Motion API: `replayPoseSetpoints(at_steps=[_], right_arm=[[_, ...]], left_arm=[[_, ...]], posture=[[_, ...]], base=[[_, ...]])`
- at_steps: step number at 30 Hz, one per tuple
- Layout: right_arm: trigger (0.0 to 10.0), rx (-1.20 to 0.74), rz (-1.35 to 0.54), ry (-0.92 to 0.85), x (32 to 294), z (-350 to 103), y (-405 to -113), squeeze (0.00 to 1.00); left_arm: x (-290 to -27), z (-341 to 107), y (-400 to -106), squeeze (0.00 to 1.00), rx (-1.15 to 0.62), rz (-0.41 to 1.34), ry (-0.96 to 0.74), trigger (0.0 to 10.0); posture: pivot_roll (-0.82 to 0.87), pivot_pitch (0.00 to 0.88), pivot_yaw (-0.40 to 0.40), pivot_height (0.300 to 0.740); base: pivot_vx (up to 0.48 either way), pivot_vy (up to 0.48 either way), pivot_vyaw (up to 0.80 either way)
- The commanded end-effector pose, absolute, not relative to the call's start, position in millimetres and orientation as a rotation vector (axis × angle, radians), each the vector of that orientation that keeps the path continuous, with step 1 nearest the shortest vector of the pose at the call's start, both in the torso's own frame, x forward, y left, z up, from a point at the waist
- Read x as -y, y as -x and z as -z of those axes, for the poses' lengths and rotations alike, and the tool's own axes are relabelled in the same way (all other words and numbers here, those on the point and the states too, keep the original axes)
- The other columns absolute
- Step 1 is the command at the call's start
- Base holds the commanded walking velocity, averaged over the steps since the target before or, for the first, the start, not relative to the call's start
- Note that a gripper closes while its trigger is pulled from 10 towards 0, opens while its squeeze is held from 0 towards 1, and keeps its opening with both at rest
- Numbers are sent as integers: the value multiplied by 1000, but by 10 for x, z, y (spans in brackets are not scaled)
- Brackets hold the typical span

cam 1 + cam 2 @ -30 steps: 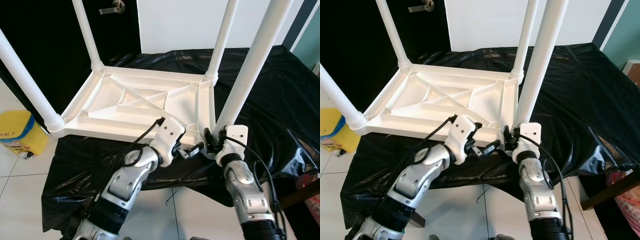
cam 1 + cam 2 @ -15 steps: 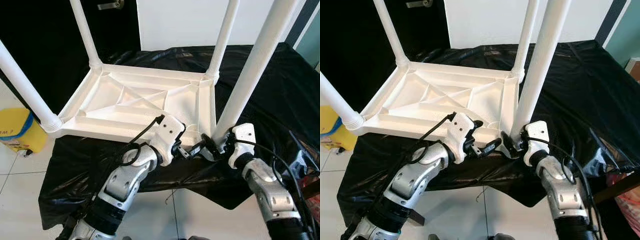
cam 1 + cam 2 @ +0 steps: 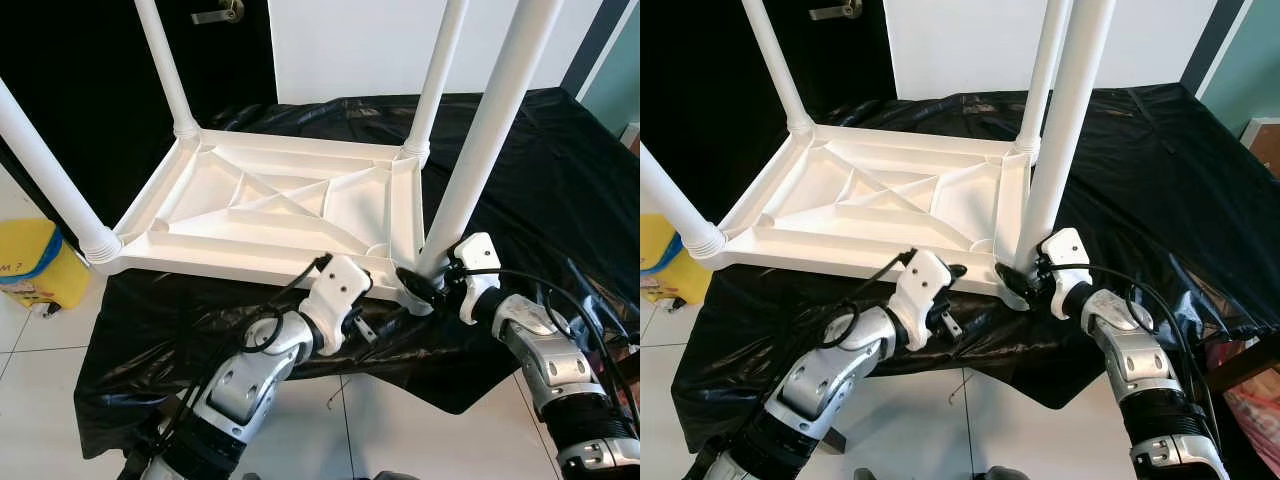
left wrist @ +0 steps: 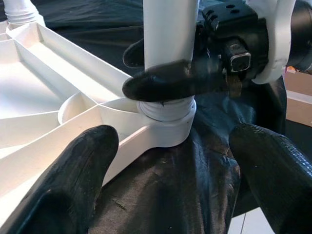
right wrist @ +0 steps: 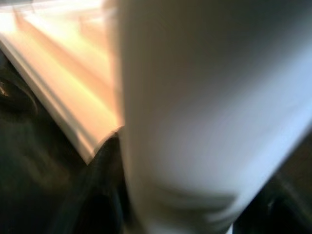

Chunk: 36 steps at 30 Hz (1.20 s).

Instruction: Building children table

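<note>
On the black sheet draped over the table, I see the white children's table lying upside down, with four legs standing up from its corners. The near right leg is seated in its corner socket.

The right pincer is pinching this leg just above the socket. In the left wrist view one black finger crosses the front of the leg and the other shows behind it. Compared with a second ago, the right arm has swung outward to the robot's right, and the pincer now reaches the leg from the side rather than from below.

The left pincer hangs spread just in front of the near edge of the tabletop, holding nothing. It has dropped back slightly from the corner since half a second ago.

A yellow container stands on the floor at the left.
</note>
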State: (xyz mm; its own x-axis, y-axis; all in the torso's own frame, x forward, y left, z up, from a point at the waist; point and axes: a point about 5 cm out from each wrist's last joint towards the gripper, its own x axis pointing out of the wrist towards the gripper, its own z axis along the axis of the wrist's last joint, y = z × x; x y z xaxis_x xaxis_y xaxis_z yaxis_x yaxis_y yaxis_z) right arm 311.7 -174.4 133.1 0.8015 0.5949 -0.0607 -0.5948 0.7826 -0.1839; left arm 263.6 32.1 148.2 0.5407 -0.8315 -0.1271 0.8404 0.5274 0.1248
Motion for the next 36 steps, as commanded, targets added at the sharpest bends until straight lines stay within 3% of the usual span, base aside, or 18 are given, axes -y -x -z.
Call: replayPoseSetpoints(at_steps=[1, 8, 9, 10, 29, 36], right_arm=[[0, -52, -663, 216, 1682, -1215, -3099, 0], [0, -68, -602, 189, 1675, -1111, -3066, 0], [8196, -71, -586, 189, 1671, -1088, -3061, 0], [10000, -77, -561, 185, 1660, -1065, -3050, 0], [10000, -98, -111, 3, 1518, -963, -3016, 0], [10000, -124, 109, -67, 1331, -921, -2923, 0]], left_arm=[[-305, -1485, -2590, 0, -49, 1068, -190, 10000], [-344, -1491, -2636, 0, -49, 1049, -200, 10000], [-347, -1488, -2637, 0, -49, 1049, -201, 10000], [-347, -1485, -2635, 0, -50, 1050, -200, 10000], [-365, -1477, -2630, 0, -56, 1046, -192, 10000], [-367, -1483, -2628, 0, -55, 1047, -188, 10000]], posture=[[-96, 44, -41, 740], [-105, 47, -31, 740], [-105, 47, -31, 740], [-110, 49, -27, 740], [-106, 69, -23, 740], [-102, 72, -23, 740]], base=[[0, 0, 0], [0, 0, 0], [0, 0, 0], [0, 0, 0], [0, 0, 0], [0, 0, 0]])
